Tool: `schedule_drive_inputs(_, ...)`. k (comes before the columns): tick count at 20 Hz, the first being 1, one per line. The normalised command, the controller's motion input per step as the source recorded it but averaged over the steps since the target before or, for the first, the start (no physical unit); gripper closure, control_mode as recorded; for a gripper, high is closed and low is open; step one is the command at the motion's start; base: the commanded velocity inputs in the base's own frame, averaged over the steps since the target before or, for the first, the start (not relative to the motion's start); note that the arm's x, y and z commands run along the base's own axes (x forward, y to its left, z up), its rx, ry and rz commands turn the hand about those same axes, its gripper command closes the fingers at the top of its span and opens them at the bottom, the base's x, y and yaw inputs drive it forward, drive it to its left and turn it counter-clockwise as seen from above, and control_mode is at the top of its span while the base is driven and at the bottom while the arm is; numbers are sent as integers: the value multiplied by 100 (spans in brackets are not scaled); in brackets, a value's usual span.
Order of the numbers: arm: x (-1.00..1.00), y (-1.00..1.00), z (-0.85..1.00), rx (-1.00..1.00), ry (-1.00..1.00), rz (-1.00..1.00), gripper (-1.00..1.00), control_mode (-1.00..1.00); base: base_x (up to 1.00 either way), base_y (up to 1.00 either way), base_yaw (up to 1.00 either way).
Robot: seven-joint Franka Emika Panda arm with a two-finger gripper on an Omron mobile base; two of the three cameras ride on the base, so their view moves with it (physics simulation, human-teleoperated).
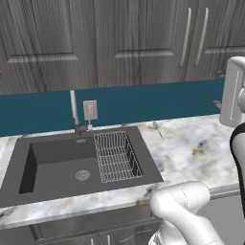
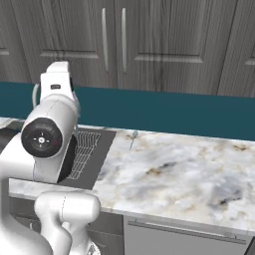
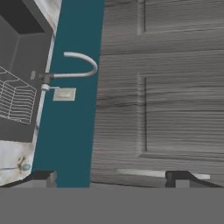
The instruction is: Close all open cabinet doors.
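Grey wood-grain cabinet doors (image 1: pixel 139 43) line the wall above the counter, and every one I see lies flush with its neighbours. Two vertical silver bar handles (image 1: pixel 186 36) meet at one pair's seam, the same handles (image 2: pixel 104 32) also visible in the right base view. The hand view is rolled sideways and looks at a recessed door panel (image 3: pixel 179 100). My gripper (image 3: pixel 113 177) is open wide with nothing between its fingertips (image 3: pixel 43 177). It is held off the door, and a silver handle (image 3: pixel 144 173) runs between the tips at the picture's bottom.
A dark sink (image 1: pixel 57 162) with a wire rack (image 1: pixel 117 155) sits in the marble counter (image 1: pixel 191 143). A faucet (image 1: pixel 74 112) and a wall outlet (image 1: pixel 90 110) stand against the teal backsplash (image 2: pixel 164 112). My white arm (image 2: pixel 47 139) rises over the counter's front edge.
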Motion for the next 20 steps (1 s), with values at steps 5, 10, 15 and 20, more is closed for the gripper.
schedule_drive_inputs(5,-11,0,0,3,0,8,-100,-100,0,0,0)
schedule_drive_inputs(10,0,0,-1,0,0,1,-100,100,4,0,0)
schedule_drive_inputs(15,0,0,0,0,0,0,-100,100,-12,0,0)
schedule_drive_inputs(20,0,0,0,0,0,0,-100,100,-69,-2,5)
